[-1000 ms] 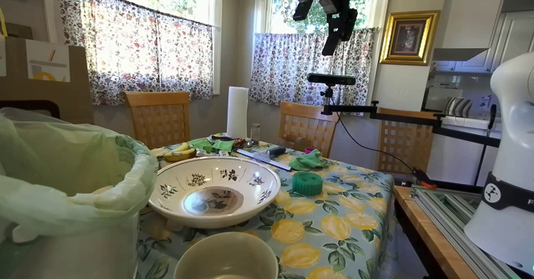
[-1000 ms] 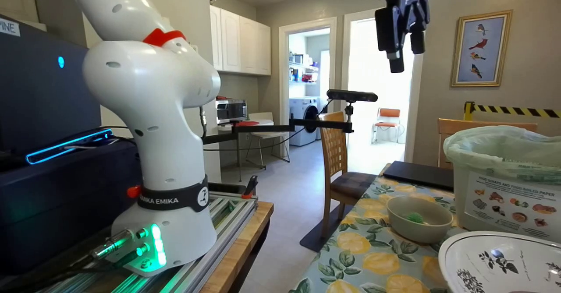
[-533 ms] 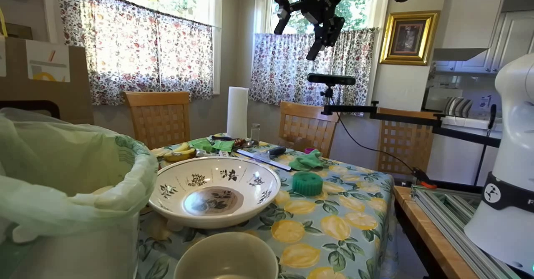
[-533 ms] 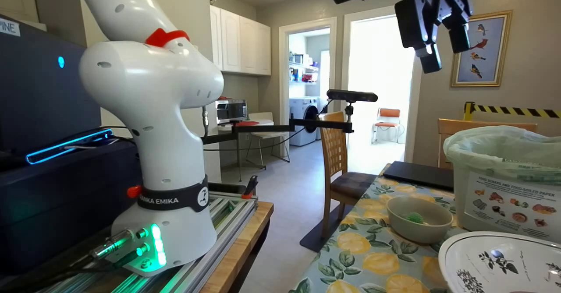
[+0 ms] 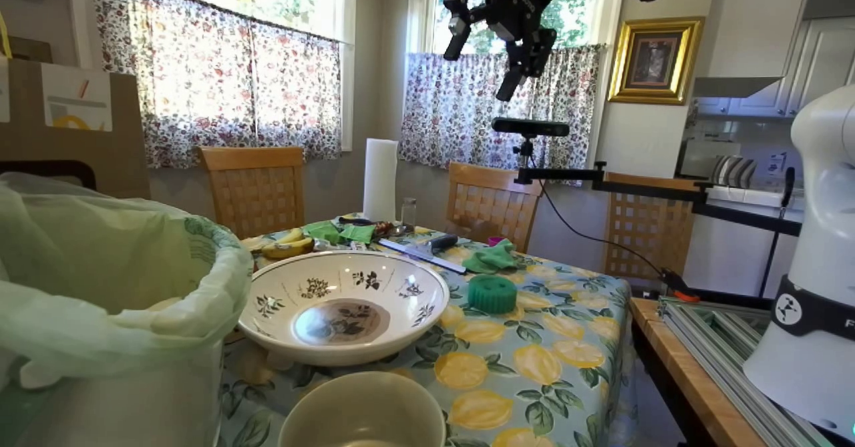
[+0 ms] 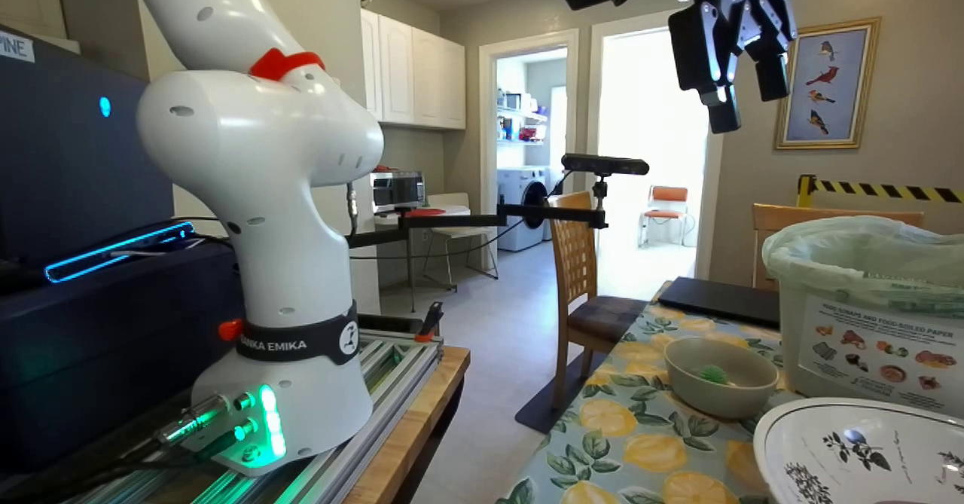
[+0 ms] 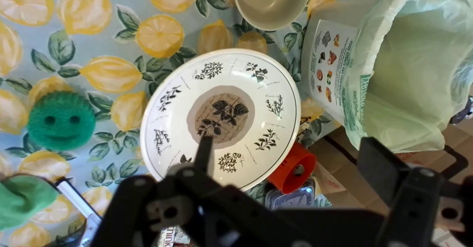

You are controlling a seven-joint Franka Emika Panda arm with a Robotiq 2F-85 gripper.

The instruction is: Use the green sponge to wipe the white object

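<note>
The green sponge is a round scalloped sponge on the lemon-patterned tablecloth, right of the decorated dish in an exterior view. It shows a smiling face at the left of the wrist view. The white object is the decorated dish; a plain cream bowl stands beyond the dish in the wrist view and also shows in an exterior view. A small bright green spiky thing lies in it. My gripper is high above the table, jaws wide apart and empty; it also shows in an exterior view and the wrist view.
The wide floral dish stands between sponge and bowl. A tall bag-lined bin stands beside both dishes. A green cloth, a squeegee, bananas and a paper-towel roll lie or stand farther back. A camera on an arm juts out.
My gripper has swung outward over the table and turned, showing its jaws spread wider to the cameras. In the last half second it has shifted slightly back and down. Sponge and bowl have not moved.
</note>
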